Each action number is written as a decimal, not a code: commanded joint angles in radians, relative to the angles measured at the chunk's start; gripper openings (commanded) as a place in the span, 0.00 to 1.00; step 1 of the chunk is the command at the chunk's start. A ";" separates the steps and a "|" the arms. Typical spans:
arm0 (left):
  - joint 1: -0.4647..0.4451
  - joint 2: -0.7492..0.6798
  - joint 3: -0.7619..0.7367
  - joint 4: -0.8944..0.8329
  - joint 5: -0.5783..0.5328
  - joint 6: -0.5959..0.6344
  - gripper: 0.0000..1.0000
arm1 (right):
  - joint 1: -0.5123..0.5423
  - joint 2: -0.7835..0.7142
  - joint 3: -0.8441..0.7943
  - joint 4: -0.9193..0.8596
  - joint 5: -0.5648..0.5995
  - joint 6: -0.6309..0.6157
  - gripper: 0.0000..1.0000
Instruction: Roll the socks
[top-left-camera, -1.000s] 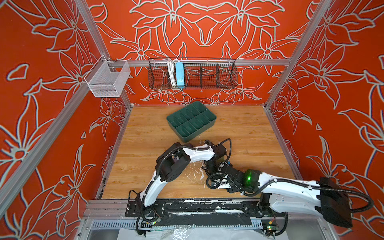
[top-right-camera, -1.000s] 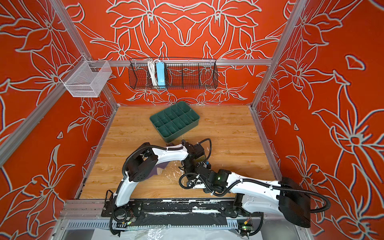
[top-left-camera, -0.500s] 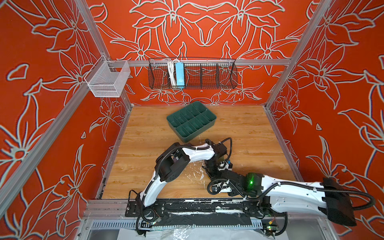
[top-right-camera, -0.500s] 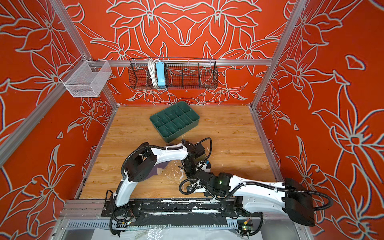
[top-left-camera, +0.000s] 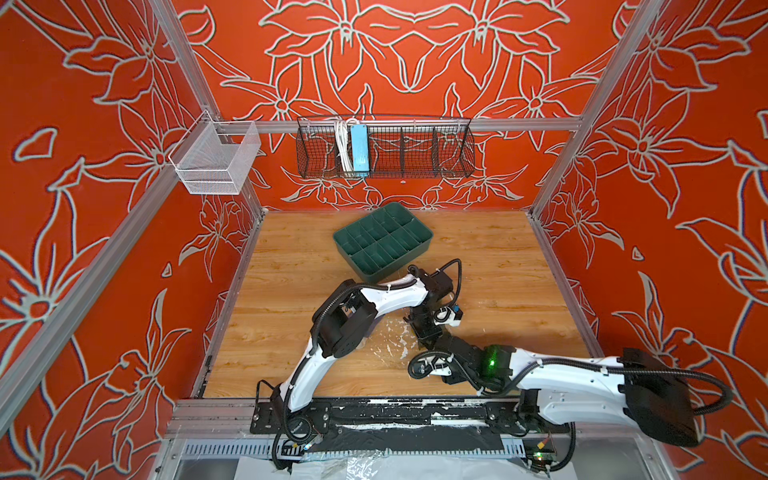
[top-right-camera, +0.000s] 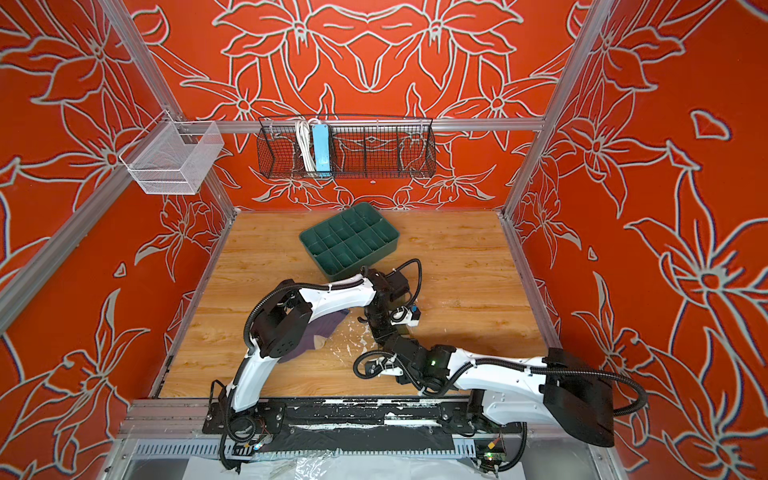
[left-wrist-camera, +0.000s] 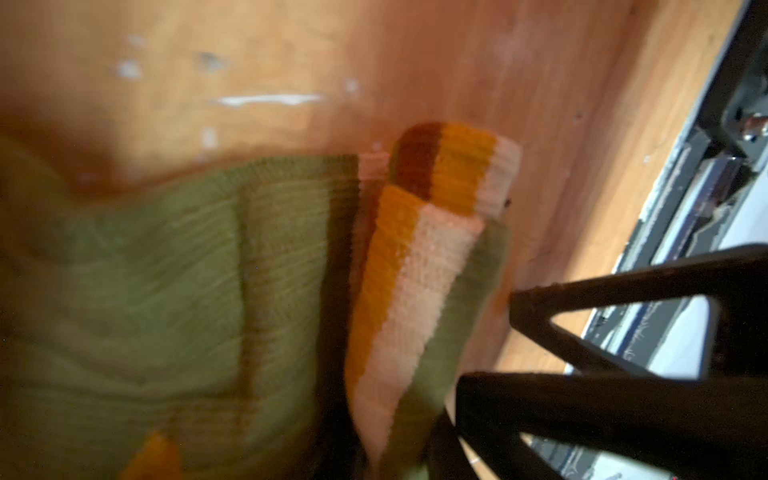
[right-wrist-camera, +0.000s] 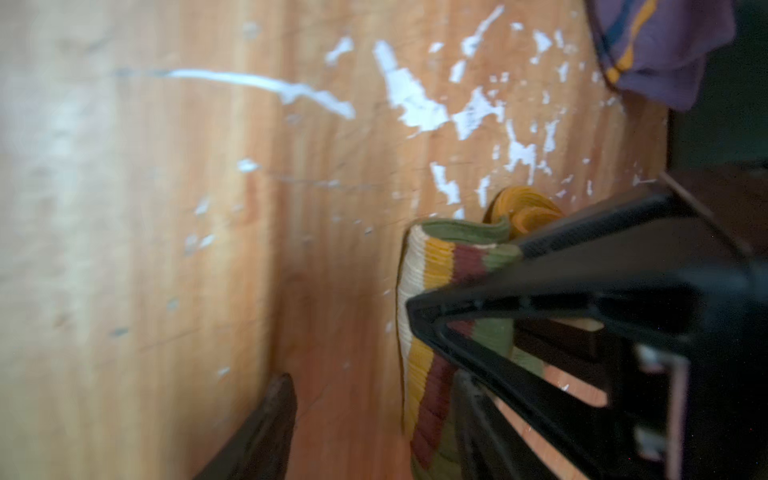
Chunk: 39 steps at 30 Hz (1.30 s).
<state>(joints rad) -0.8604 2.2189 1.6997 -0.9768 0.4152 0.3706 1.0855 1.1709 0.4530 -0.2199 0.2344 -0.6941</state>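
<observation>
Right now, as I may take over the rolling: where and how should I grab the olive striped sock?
Probably at the striped cuff, where the olive sock is doubled into a thick fold. Come in from the cuff end, over bare table, with jaws across the fold; the flat, spread body offers less to pinch.

This was a robot test cell: a wood-grain worktop (top-left-camera: 282, 299) boxed in on three sides by orange flower-print panels (top-left-camera: 415, 50) set in aluminium framing (top-left-camera: 519, 124). A white left arm (top-left-camera: 386, 296) and right arm (top-left-camera: 573, 376) were mounted on a black rail (top-left-camera: 374, 417) along the worktop's front edge. A black wire basket (top-left-camera: 415, 151) and a white mesh basket (top-left-camera: 208, 166) hung from the framing; the worktop's white scuffs (top-left-camera: 392, 341) were probably worn coating.
</observation>
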 joint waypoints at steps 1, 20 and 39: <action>0.004 0.062 -0.059 0.009 -0.153 0.048 0.19 | -0.058 0.062 0.021 0.115 -0.026 -0.008 0.61; 0.031 0.051 -0.063 -0.007 -0.125 0.095 0.21 | -0.099 0.104 0.143 0.048 -0.053 -0.080 0.52; 0.086 0.081 -0.019 -0.098 -0.026 0.097 0.20 | -0.147 0.027 0.019 0.236 -0.106 -0.105 0.61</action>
<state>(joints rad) -0.7757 2.2303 1.7184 -1.0317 0.4294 0.4488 0.9653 1.1690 0.4282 -0.0448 0.1619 -0.8257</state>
